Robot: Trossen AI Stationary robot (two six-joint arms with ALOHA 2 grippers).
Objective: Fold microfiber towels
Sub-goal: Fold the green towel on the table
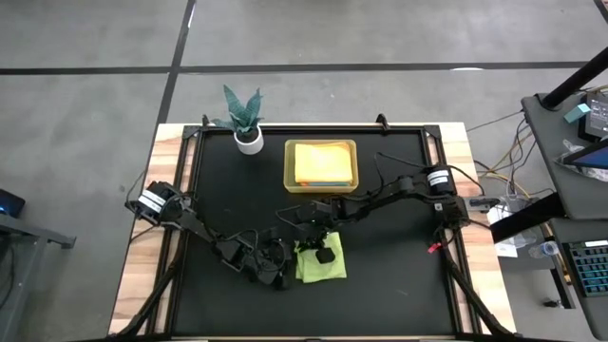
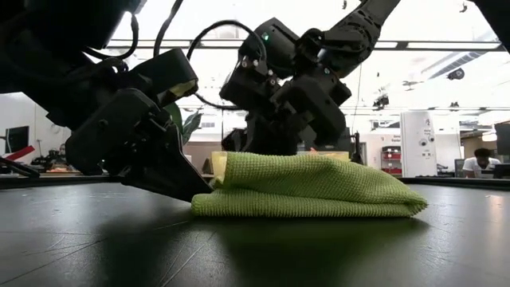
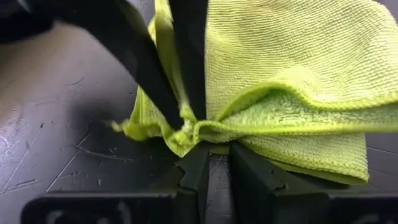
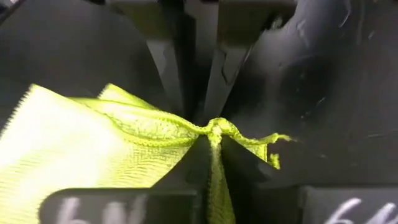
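Observation:
A lime green microfiber towel [image 1: 323,266] lies folded in several layers on the black table, near its front middle; it also shows in the low view [image 2: 319,187]. My left gripper [image 1: 288,271] comes from the table's left and is shut on the towel's left end. My right gripper [image 1: 306,247] comes from the far right and is shut on the same bunched spot, facing my left gripper. Yellow-orange towels [image 1: 321,161] lie in the translucent yellow-green bin [image 1: 289,163]. The pink and teal towels are hidden. My left gripper pinches a bunched bit of the towel's hemmed edge [image 3: 208,132] at the towel's left end between its two fingers. The fingers come low and slanting from the table's left [image 2: 179,179]. The towel lies slack on the table. My right gripper pinches the same bunched edge [image 4: 214,132] between its two fingers, from the side opposite my left gripper's fingers [image 4: 171,68]. The edge is gathered into a small knot-like pucker at the fingers. The rest of the towel lies flat on the table.
The bin stands at the far middle of the table. A small potted plant [image 1: 245,119] stands at the far left. The black table top [image 1: 399,285] lies bare to the right of the towel. A person [image 2: 480,162] sits far off in the room.

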